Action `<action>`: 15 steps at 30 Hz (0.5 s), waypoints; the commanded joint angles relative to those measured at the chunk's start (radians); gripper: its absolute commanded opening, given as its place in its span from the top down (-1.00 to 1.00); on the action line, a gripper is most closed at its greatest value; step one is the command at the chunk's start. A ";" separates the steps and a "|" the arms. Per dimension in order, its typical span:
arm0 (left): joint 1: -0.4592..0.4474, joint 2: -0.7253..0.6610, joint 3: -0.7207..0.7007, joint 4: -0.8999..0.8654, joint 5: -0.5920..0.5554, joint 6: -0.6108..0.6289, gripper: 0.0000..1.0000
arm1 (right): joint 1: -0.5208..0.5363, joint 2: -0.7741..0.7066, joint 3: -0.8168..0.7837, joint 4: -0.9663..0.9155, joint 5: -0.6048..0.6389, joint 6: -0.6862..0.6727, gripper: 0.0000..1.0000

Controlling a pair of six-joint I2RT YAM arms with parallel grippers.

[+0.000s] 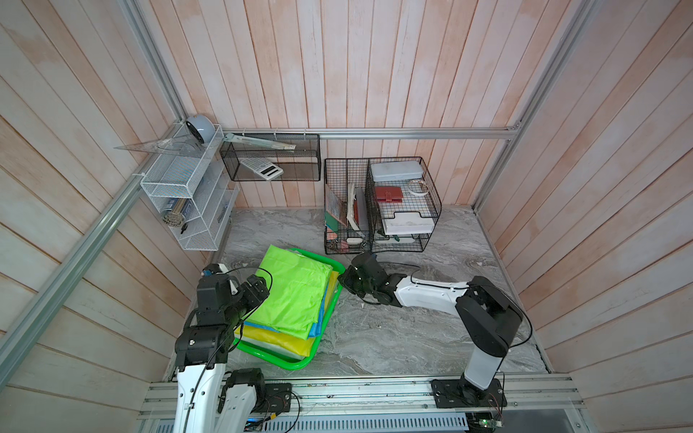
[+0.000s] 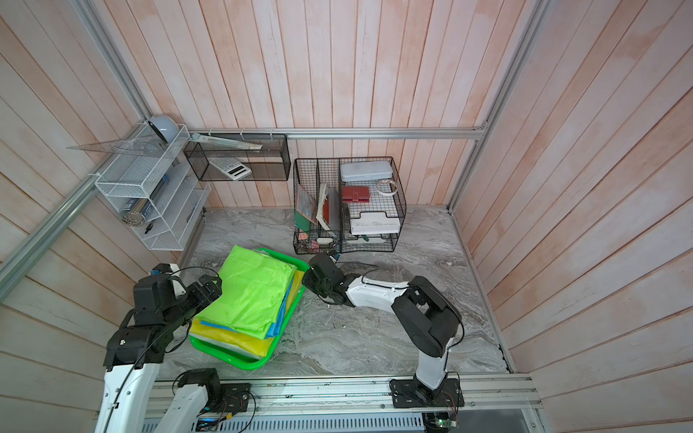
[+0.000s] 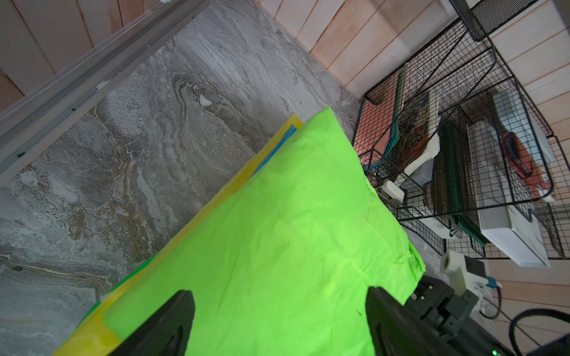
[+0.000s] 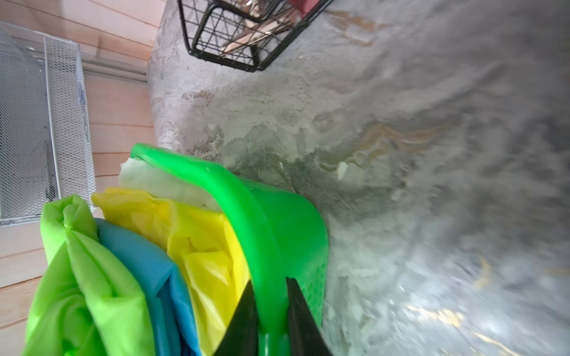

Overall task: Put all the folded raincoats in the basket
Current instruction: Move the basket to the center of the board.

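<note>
"On the left of the tabletop (image 1: 393,330), the left tool (image 3: 277,291) hangs right over the green raincoat (image 1: 296,296) with its 2 fingers spread wide and nothing between them. See it?"

"I do. And the raincoat is already lying in the basket (image 1: 300,365), the top layer of a stack, with a blue one (image 1: 317,326) and a yellow one (image 1: 277,339) showing at the edges beneath it."

"Which way does it run?"

"Its long axis goes from the near end of the basket away toward the back wall, slanting a little, the same way as the basket itself. The far corner looks to ride up at the far rim. I can't tell whether it actually hangs over."

"So which arm is better placed?"

"For the raincoat, the left one. The cloth lies directly under its tool and stretches away ahead of it. Any pressing or tucking would come from there, I'd guess."

"And on the right?"

"The right tool (image 4: 269,282) isn't on the cloth at all. Its 2 fingers are pinched narrow on the basket's rim at the right-hand far corner, one inside by the yellow layer, one outside the perforated wall."

"Steadying it, then?"

"That's my reading, or set to drag it. The black wire racks (image 1: 378,206) stand just behind that tool."
</note>
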 commanded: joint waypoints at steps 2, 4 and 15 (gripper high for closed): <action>-0.002 -0.003 0.005 -0.009 0.008 0.020 -0.84 | 0.002 -0.179 -0.160 0.015 0.185 0.096 0.95; -0.002 -0.004 0.004 -0.007 0.010 0.020 -0.85 | 0.001 -0.268 -0.232 -0.025 0.266 0.150 0.97; -0.003 -0.001 0.000 -0.002 0.016 0.019 -0.85 | -0.082 -0.678 -0.517 -0.257 0.537 0.383 0.98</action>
